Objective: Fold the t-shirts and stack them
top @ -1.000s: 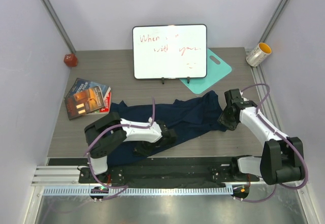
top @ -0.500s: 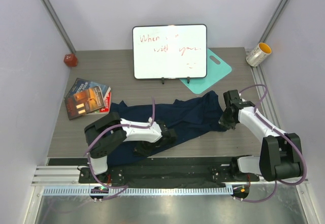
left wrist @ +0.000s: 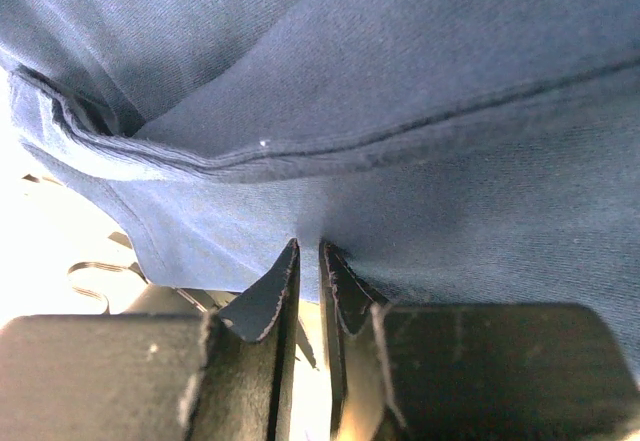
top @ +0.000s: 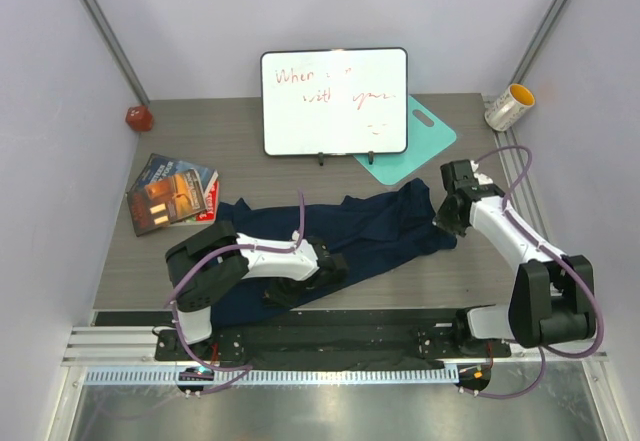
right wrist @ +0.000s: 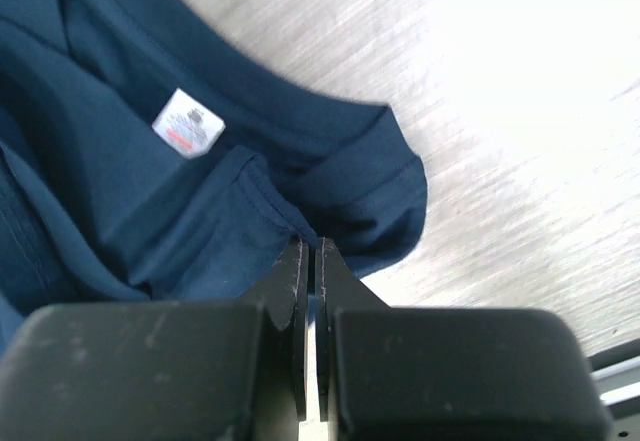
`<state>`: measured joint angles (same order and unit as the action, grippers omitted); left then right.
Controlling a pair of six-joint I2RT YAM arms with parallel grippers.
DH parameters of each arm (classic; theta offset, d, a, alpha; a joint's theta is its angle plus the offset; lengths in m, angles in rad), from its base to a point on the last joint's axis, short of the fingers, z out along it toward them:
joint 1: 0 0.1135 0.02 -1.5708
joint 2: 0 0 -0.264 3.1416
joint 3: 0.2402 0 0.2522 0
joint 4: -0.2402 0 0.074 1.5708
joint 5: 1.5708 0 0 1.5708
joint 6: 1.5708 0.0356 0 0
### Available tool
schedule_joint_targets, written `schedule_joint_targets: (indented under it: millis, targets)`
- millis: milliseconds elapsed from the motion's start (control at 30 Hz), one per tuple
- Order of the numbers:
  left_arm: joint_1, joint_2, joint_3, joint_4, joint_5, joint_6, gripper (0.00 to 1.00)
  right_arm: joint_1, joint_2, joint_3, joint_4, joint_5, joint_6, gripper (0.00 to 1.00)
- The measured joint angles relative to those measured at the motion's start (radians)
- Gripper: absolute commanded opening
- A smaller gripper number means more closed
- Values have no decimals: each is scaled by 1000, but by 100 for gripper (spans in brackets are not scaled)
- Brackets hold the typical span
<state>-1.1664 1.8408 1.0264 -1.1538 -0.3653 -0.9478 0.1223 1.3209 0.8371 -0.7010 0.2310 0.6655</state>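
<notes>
The task looks barely begun. The soft dark navy-blue fabric t-shirt lies rumpled and unfolded across the near part of the grey wood-grain counter, between the two arms, and no folded stack shows. The left gripper has its jaws nearly together, pinching the shirt's hem. The right gripper has its jaws pressed together on a fold near the white collar label.

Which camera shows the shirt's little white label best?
The right wrist view: the label shows large and sharp on the shirt. Overhead it cannot be made out; the left wrist view shows only cloth.
</notes>
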Motion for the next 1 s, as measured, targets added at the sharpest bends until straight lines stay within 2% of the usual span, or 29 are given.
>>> schedule_joint_targets:
  millis: [233,567,700,767,800,1000]
  targets:
    - [1,0,0,2,3,5,14,0,130,108,2,43,-28,1]
    - [2,-7,-8,10,6,8,13,1,353,272,19,20,-68,1]
    - [2,-10,-10,12,7,9,13,2,394,306,20,8,-88,22]
    - [2,-10,-10,12,7,10,13,3,404,320,21,9,-101,28]
    - [2,-10,-10,12,7,11,13,3,407,326,21,11,-107,36]
    - [2,-5,-6,10,8,14,13,1,421,390,30,43,-136,39]
